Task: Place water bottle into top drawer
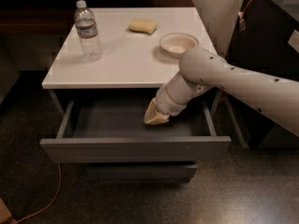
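Observation:
The water bottle (87, 30) stands upright on the far left of the white table top (121, 59). It is clear and ribbed with a white cap and a pale label band. The top drawer (135, 148) is pulled open below the table top, and its grey inside is bare. My gripper (154, 115) hangs over the open drawer, right of its middle, just under the table's front edge. It holds nothing and is far from the bottle.
A yellow sponge (143, 26) lies at the back of the table top and a white bowl (178, 43) sits at its right. A lower drawer (140, 171) is shut below. A dark cabinet (271, 55) stands to the right. An orange cable (46, 204) runs on the floor.

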Robot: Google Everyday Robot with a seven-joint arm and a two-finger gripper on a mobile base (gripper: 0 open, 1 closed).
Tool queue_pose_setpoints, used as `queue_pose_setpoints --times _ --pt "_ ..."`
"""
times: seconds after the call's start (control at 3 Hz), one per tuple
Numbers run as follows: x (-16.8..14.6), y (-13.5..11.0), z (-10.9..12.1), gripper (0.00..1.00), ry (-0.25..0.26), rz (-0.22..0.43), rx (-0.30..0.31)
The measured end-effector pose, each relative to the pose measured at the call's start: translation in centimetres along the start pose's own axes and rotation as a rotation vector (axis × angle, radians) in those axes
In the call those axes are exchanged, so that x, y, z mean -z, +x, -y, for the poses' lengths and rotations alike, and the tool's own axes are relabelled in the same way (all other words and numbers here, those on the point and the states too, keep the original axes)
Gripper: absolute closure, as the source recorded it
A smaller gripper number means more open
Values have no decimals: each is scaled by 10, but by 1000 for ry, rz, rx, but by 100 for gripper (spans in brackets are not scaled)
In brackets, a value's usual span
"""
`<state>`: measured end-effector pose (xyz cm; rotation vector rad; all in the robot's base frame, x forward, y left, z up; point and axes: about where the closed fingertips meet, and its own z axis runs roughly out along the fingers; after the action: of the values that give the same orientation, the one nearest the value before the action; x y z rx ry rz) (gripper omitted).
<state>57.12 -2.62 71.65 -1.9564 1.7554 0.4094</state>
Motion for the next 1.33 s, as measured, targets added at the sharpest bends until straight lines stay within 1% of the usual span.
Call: queue_pose_setpoints --times 0.33,0.67,1.0,1.33 --pt "-24 19 4 100 -19 -24 -20" --pt "-42 37 6 100 -25 -54 -45" --pt "-55 48 -1 100 -38 -79 -73" --pt "-59 49 -12 100 -50 -86 -93"
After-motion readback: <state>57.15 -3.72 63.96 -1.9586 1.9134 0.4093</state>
